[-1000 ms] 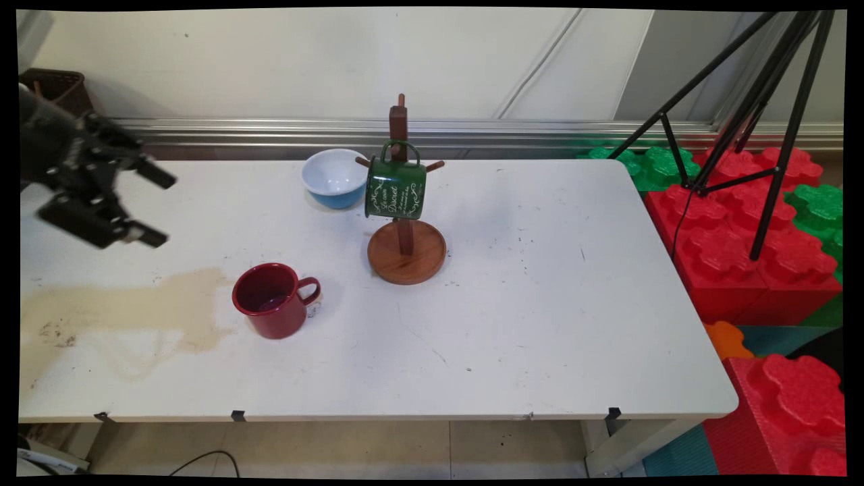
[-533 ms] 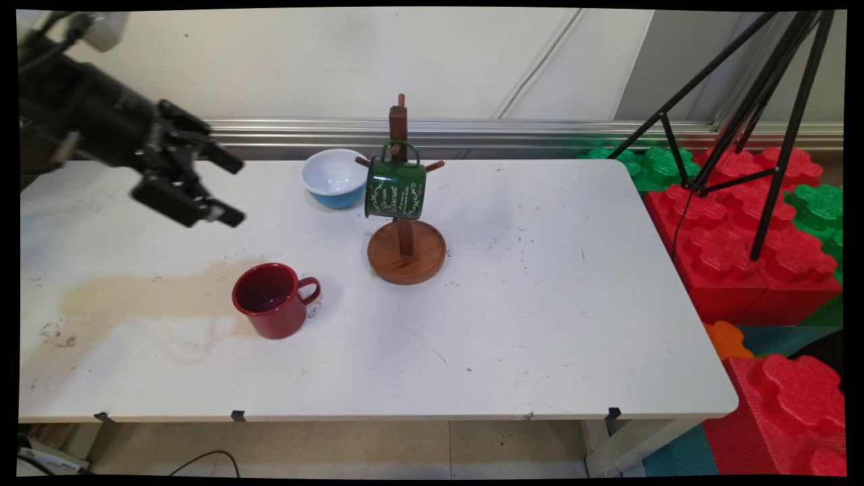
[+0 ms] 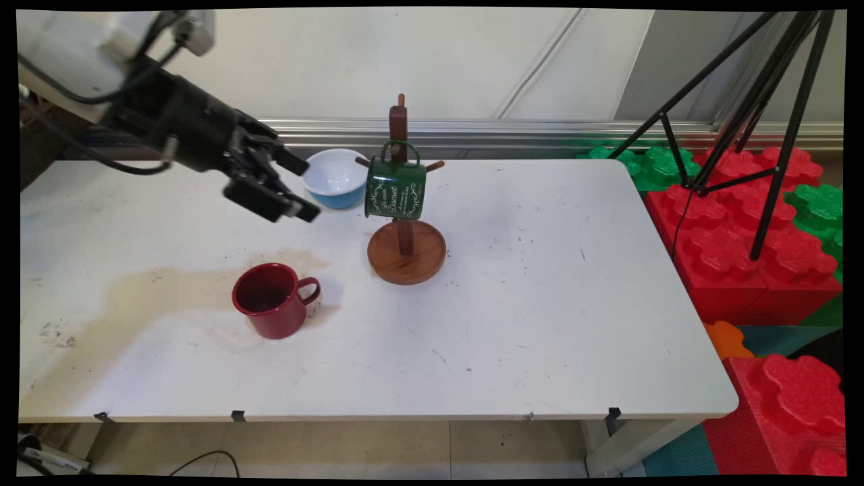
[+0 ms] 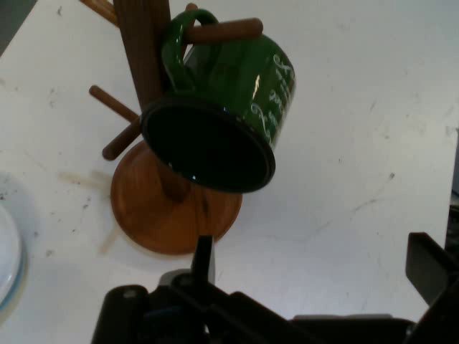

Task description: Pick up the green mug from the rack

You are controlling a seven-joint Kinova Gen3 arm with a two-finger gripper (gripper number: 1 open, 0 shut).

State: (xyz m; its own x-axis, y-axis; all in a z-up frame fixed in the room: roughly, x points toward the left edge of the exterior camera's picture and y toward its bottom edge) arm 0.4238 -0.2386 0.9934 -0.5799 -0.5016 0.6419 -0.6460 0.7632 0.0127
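Observation:
My black gripper point(image 3: 302, 190) hangs open and empty above the table's back left part, pointing right. Just beyond its fingertips sits a white bowl with a blue outside point(image 3: 334, 177). Right of the bowl stands a wooden mug tree point(image 3: 405, 250) with a green mug point(image 3: 395, 188) hanging by its handle from a peg. The hand view looks at that green mug point(image 4: 222, 115), mouth toward me, and the mug tree's round base point(image 4: 161, 211). A red mug point(image 3: 270, 300) stands upright on the table below the gripper, handle to the right.
My arm's brownish shadow point(image 3: 145, 297) spreads over the table's left part beside the red mug. Large red and green toy blocks point(image 3: 736, 229) and a black tripod point(image 3: 769, 115) stand off the table's right edge.
The gripper has travelled right and slightly up from the table's left edge to beside the white bowl, staying open. The mugs, bowl and mug tree have not moved.

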